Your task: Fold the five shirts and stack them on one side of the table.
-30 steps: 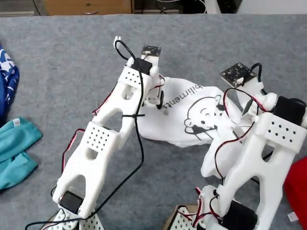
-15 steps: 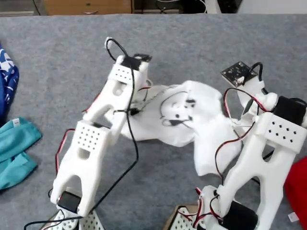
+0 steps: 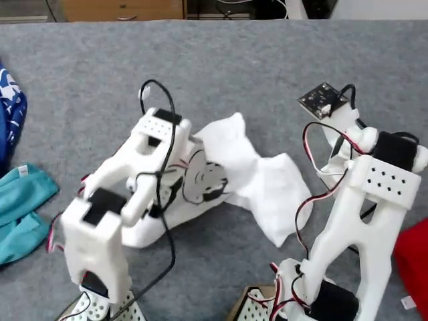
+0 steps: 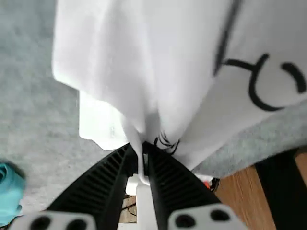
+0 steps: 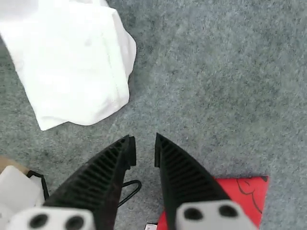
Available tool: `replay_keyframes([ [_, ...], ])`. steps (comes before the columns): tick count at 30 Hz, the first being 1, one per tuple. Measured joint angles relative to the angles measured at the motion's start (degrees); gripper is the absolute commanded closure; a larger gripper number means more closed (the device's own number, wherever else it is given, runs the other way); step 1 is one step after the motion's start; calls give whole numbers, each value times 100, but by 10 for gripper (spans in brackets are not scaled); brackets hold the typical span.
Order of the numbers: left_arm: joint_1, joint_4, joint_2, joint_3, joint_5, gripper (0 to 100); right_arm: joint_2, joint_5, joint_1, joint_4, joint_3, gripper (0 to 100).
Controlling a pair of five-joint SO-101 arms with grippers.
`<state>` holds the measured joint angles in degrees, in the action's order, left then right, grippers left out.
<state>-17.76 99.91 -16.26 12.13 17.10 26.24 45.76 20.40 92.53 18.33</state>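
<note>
The left gripper [image 4: 143, 152] has dragged the white shirt [image 3: 267, 194] near and left, bunching it mid-table. Its jaws pinch a fold. The right gripper [image 5: 144, 143] hangs empty, jaws narrowly apart. The fold should probably be laid flat, edges aligned, before release.

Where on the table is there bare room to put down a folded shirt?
The far strip of the table, beyond the white shirt, is bare. Another bare patch lies between the teal shirt and the left arm. The middle is crowded: the left tool grips the white shirt there.
</note>
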Motion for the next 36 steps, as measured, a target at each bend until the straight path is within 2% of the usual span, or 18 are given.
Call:
replay_keyframes([
  [4,-176,0,923,870,0,981,0,0,9,0,0,915],
  [10,-290,0,2145,1477,0,972,0,0,-88,0,0,915],
  [13,-290,0,2699,1626,0,902,0,0,-79,0,0,915],
  [16,-281,0,3156,1688,-149,788,0,0,-79,0,0,915],
  [20,105,18,3719,1653,-765,653,0,0,-79,0,0,915],
  [22,404,18,3947,1512,-1046,640,0,0,-79,0,0,915],
  [26,976,-18,4088,844,-1169,640,0,0,-79,0,0,915],
  [29,1213,-571,3974,510,-1319,640,0,0,-97,0,0,915],
  [31,1222,-1125,3684,484,-1670,640,0,0,-202,0,0,915],
  [36,1134,-2338,2382,484,-2242,641,0,0,-571,0,0,915],
])
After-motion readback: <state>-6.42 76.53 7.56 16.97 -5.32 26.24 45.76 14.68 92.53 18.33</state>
